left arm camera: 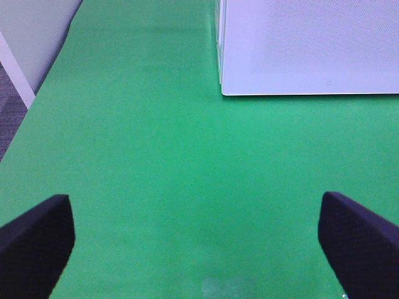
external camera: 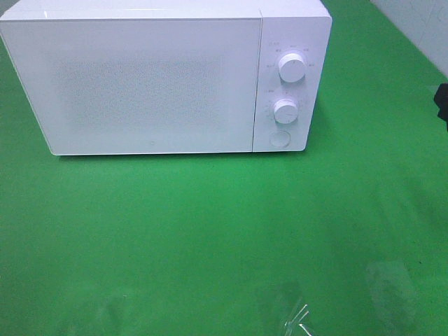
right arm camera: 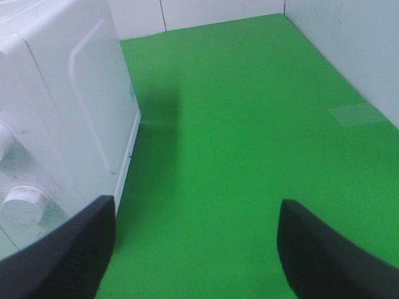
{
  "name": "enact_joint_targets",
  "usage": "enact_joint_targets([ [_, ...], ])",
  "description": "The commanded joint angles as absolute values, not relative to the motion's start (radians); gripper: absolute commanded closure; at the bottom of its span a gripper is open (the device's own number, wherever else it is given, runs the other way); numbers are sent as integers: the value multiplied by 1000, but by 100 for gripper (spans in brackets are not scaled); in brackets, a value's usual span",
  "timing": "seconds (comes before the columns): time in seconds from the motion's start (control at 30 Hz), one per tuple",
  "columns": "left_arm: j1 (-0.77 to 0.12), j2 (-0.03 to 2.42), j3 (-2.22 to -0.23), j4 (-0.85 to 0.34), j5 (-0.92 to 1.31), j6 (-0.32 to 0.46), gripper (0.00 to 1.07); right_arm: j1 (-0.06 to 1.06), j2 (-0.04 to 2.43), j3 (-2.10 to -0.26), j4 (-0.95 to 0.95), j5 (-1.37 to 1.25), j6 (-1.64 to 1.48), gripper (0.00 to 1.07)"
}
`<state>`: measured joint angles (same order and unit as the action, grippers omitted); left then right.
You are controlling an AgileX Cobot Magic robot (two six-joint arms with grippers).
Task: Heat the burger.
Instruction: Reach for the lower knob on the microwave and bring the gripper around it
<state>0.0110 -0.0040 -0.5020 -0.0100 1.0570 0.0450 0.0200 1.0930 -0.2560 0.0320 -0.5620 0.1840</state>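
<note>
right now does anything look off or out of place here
Nothing is spilled or damaged. The microwave stands upright with its door shut. Two oddities: no burger shows in any view, and a crinkled scrap of clear film lies on the green cloth near the front edge.

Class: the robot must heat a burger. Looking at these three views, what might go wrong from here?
1. No burger shows in any view, and the microwave has its door shut and opaque; turning a knob may run it empty.
2. The open right gripper sits close beside the microwave and might bump it.
</note>
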Motion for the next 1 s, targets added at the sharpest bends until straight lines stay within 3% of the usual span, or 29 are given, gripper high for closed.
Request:
enact_joint_targets([
  [0.03,16,-32,-501,-17,1042,41,8,17,1115,-238,115,-624,120,37],
  [0.23,16,-32,-501,-17,1042,41,8,94,1118,-233,209,-648,35,37],
  [0.3,16,-32,-501,-17,1042,41,8,208,1118,-233,327,-678,-123,37],
  [0.6,16,-32,-501,-17,1042,41,8,427,1118,-233,614,-839,-363,37],
  [0.7,16,-32,-501,-17,1042,41,8,453,1118,-233,645,-859,-384,37],
  [0.77,16,-32,-501,-17,1042,41,8,556,1157,-233,737,-953,-442,37],
  [0.93,16,-32,-501,-17,1042,41,8,632,1226,-236,809,-1033,-460,37],
  [1.0,16,-32,-501,-17,1042,41,8,737,1328,-241,905,-1149,-455,37],
])
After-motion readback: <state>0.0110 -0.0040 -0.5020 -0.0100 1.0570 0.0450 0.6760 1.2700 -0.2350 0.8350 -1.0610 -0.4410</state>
